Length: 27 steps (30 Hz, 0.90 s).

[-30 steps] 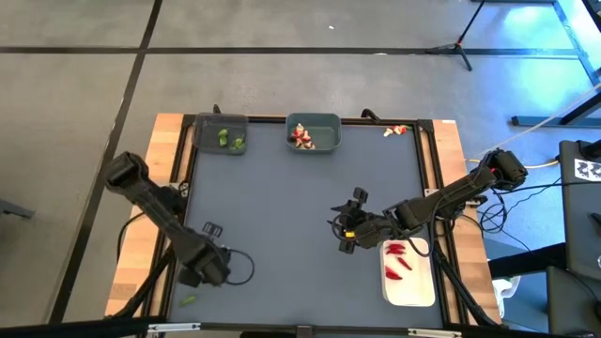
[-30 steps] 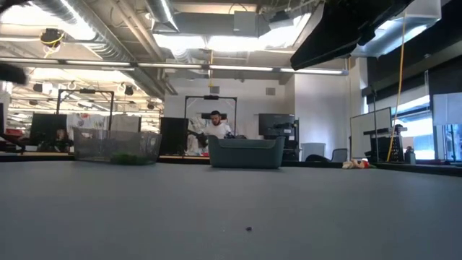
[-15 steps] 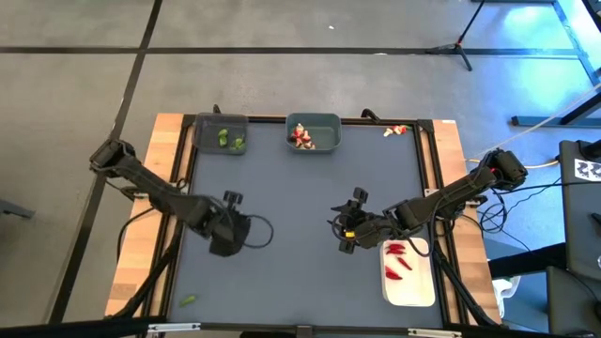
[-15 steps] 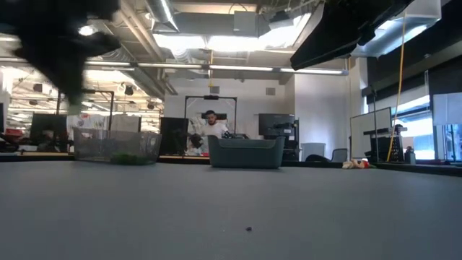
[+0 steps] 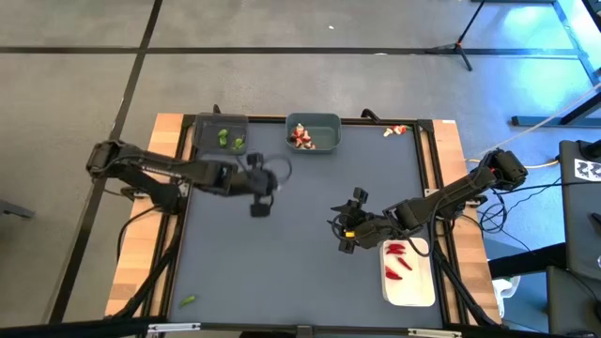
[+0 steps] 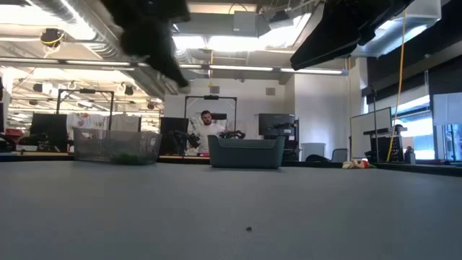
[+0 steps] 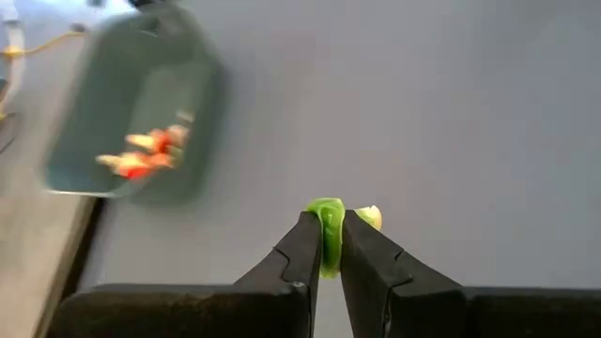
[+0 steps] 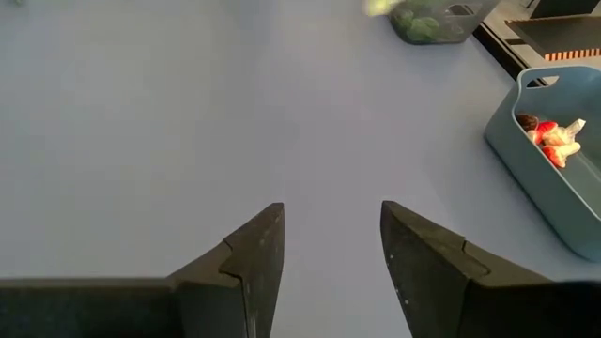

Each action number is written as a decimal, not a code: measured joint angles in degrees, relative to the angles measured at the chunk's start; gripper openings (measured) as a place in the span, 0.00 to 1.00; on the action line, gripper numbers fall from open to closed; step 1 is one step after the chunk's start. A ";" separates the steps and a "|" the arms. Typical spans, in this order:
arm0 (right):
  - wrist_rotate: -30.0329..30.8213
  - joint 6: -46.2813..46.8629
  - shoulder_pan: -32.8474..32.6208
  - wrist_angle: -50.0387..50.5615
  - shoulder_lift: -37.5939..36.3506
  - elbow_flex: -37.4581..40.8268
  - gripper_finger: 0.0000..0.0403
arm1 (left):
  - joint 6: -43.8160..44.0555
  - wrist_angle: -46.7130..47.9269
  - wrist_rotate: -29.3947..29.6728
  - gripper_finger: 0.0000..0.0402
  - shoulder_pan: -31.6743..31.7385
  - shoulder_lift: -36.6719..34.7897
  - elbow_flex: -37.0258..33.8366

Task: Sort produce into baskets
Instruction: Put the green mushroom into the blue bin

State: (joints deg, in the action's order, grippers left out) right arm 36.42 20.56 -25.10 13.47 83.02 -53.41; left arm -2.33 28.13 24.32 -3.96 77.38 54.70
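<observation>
Place: an open-plan robotics lab or engineering office.
Ceiling: exposed ducts (image 6: 86,25) and pipes run overhead between long strip lights (image 6: 310,71).
Background: desks with dark monitors (image 6: 276,124) fill the far room, where a person (image 6: 207,130) sits at one of them.
Floor: smooth grey concrete with dark lines surrounds the rig.
Rig: a black-framed bench (image 5: 310,253) on wooden boards, with cables (image 5: 545,122) and a stand's legs (image 5: 462,45) nearby.
</observation>
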 joint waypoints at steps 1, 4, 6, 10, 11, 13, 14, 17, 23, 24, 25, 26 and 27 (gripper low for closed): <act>0.00 0.00 0.00 0.02 0.00 0.00 0.44 | 0.00 -2.11 0.01 0.08 1.82 0.00 0.00; 0.00 0.02 0.01 0.04 0.00 0.00 0.44 | 0.00 -7.43 -0.02 0.08 6.94 0.35 0.00; 0.00 0.04 0.00 0.04 0.00 0.00 0.44 | -0.07 -11.66 0.00 0.08 10.11 1.10 0.02; 0.00 0.15 0.01 0.02 -0.02 0.02 0.44 | -0.07 -17.95 0.00 0.08 15.64 3.41 0.02; 0.00 0.17 0.01 0.03 -0.02 0.02 0.44 | -0.07 -19.21 0.00 0.08 16.81 4.25 0.02; 0.00 0.17 0.01 -0.03 -0.02 0.02 0.44 | -0.24 -22.73 -0.08 0.08 18.94 6.36 0.02; -0.01 0.17 0.00 0.02 -0.02 0.02 0.44 | -0.89 -24.35 -0.53 0.08 19.90 7.52 0.02; -0.02 0.17 0.00 0.00 -0.02 0.02 0.44 | -3.28 -28.69 -2.11 0.08 22.33 11.14 0.02; -0.01 0.17 0.00 0.09 -0.02 0.02 0.44 | -4.20 -37.07 -2.40 0.08 25.74 17.81 0.02; -0.01 0.17 0.00 0.12 -0.02 0.02 0.44 | -4.20 -38.45 -2.40 0.08 26.16 18.67 0.02; -0.02 0.17 0.00 0.19 -0.02 0.02 0.44 | -4.20 -39.35 -2.42 0.08 26.52 19.38 0.02; -0.02 0.17 0.00 0.24 -0.02 0.02 0.44 | -4.24 -40.11 -2.40 0.09 26.91 20.09 0.02; -0.01 0.17 0.01 0.28 -0.02 0.02 0.44 | -4.44 -41.02 -2.41 0.10 27.25 20.70 0.02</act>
State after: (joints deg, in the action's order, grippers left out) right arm 36.41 20.73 -25.09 13.76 83.00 -53.39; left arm -6.76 -12.89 21.91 23.28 98.08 54.72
